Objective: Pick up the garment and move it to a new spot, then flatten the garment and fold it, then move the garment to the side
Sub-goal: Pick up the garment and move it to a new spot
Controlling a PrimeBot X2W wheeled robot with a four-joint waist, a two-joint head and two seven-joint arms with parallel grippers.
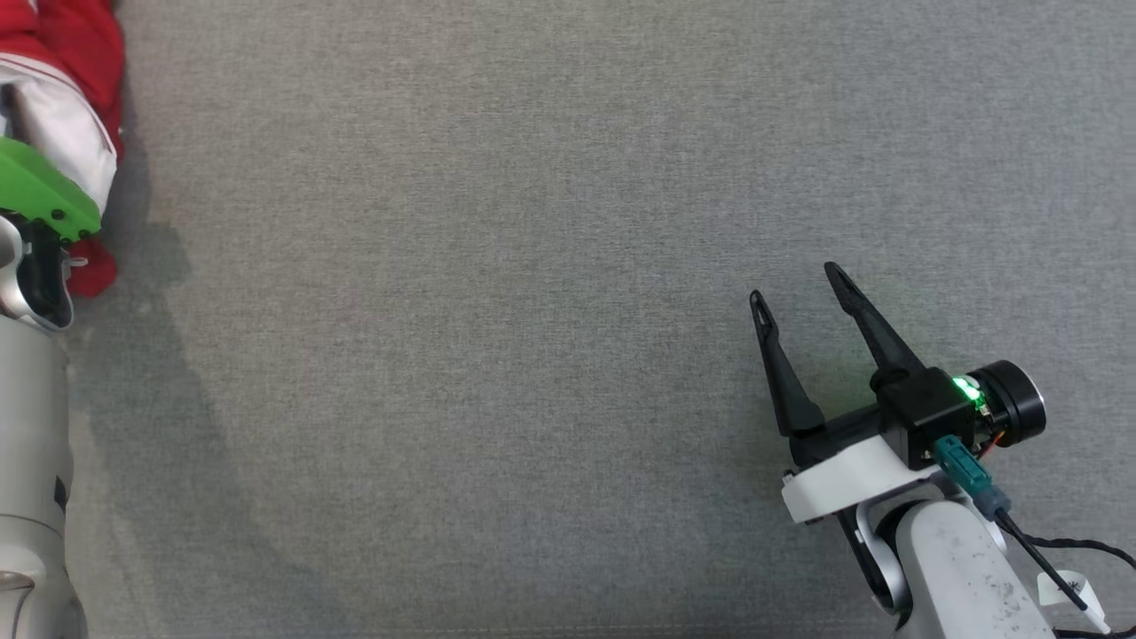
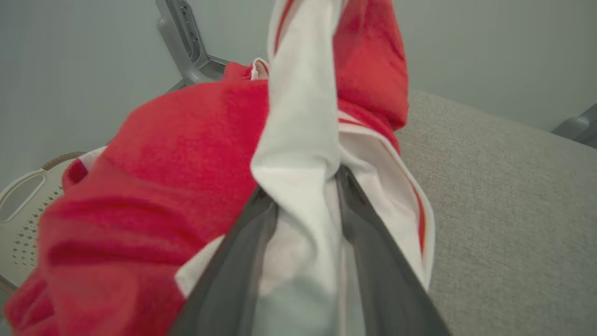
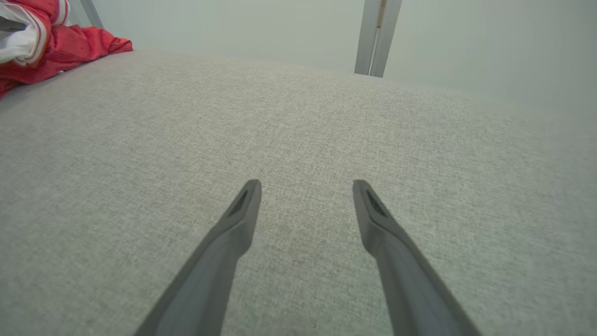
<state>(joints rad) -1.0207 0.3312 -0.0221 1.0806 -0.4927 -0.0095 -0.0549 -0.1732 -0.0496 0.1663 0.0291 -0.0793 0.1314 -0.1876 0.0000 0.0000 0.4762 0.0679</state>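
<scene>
The garment (image 1: 89,53) is red and white and lies crumpled at the table's far left edge. In the left wrist view the garment (image 2: 186,154) bulges close in front, and a white fold of it stands between the two dark fingers. My left gripper (image 2: 303,186) is closed in on that fold, with cloth touching both fingers. In the head view its green wrist cover (image 1: 40,191) sits on the cloth and the fingertips are buried. My right gripper (image 1: 797,284) hovers open over bare table at the lower right. The right wrist view shows the garment (image 3: 60,42) far off at the upper left, well away from the right gripper (image 3: 305,184).
The grey fabric tabletop (image 1: 532,311) stretches wide between the two arms. A pale perforated basket (image 2: 23,205) sits beyond the table's left edge. A grey metal frame (image 2: 184,37) stands behind the garment, and a grey post (image 3: 373,37) rises past the far edge.
</scene>
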